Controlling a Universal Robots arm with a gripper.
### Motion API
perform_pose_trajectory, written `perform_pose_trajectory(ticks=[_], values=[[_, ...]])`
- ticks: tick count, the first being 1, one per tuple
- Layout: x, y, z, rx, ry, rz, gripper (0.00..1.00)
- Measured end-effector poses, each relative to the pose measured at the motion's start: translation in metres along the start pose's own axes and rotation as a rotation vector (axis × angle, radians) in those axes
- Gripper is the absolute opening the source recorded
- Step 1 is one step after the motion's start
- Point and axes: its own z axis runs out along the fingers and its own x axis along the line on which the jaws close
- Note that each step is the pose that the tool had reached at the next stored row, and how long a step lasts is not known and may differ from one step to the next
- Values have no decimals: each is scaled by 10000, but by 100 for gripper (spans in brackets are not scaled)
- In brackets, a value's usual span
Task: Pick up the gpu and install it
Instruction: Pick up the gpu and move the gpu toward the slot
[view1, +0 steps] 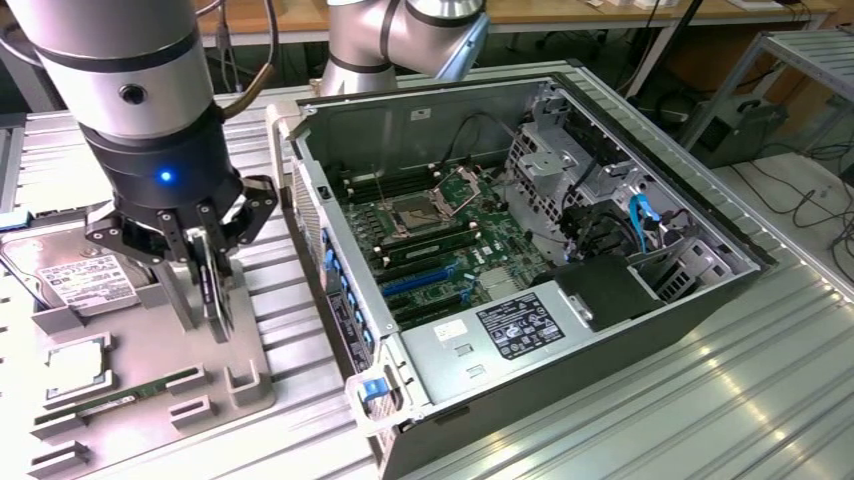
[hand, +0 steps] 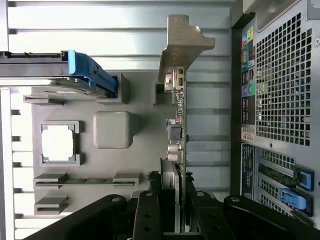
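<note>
The gpu (view1: 210, 280) stands on edge on the grey parts tray (view1: 147, 330), to the exterior view's left of the open computer case (view1: 534, 250). In the wrist view the gpu (hand: 178, 125) is seen edge-on, a thin dark board ending in its silver end bracket (hand: 185, 45). My gripper (view1: 203, 300) comes straight down over it. Its black fingers sit on both faces of the card, and the gripper (hand: 176, 197) is shut on the gpu. Whether the card's lower edge rests in the tray holder or hangs just above it I cannot tell.
The tray also holds a silver hard drive (view1: 67, 275), a square processor (view1: 80, 360) and a green memory stick (view1: 127, 395). Inside the case lies the green motherboard with blue slots (view1: 420, 280). The case's perforated rear wall (hand: 280, 100) is close beside the card.
</note>
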Motion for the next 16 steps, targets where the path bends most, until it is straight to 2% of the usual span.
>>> perform_pose_trajectory(ticks=[6,16], values=[[-1,4,-112,0,0,0,27],[-4,13,-382,0,1,0,27]])
